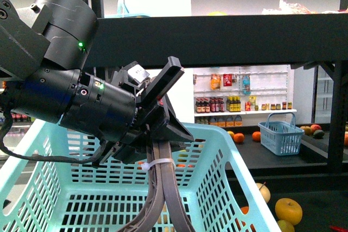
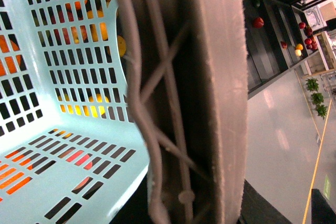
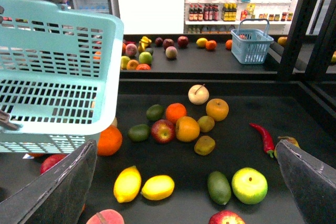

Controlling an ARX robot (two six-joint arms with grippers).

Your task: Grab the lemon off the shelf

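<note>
A shop-like room with white shelves of bottles [image 1: 239, 102] along the far wall surrounds the black shelf [image 3: 294, 109], whose dark lower deck is strewn with loose fruit, while a thick upper deck crosses the front view overhead. The left gripper [image 1: 166, 129] is clamped on the greyish basket handle [image 1: 161, 188], whose two loops are bound with a white zip tie [image 1: 157, 164], and the turquoise basket [image 1: 217, 188] hangs from it clear of the deck; the left wrist view is filled by that handle and the slotted basket wall, with orange and yellow fruit showing through the slots. The right gripper [image 3: 185, 145] hovers above the deck with its fingers [image 3: 58, 187] spread wide and nothing between them. The lemon [image 3: 157, 187] lies on its side on the deck near the front edge, touching or just beside another yellow fruit with a pointed tip [image 3: 127, 183], below the basket's corner in the right wrist view. Near it lie an avocado [image 3: 218, 187] and a green apple [image 3: 249, 185]; farther back sits a cluster with a red apple [image 3: 163, 130], oranges [image 3: 187, 128] and a pale round fruit with a stem [image 3: 198, 94]. A red chilli [image 3: 263, 137] lies off to one side, and a small blue basket [image 3: 252, 45] stands on the far deck
</note>
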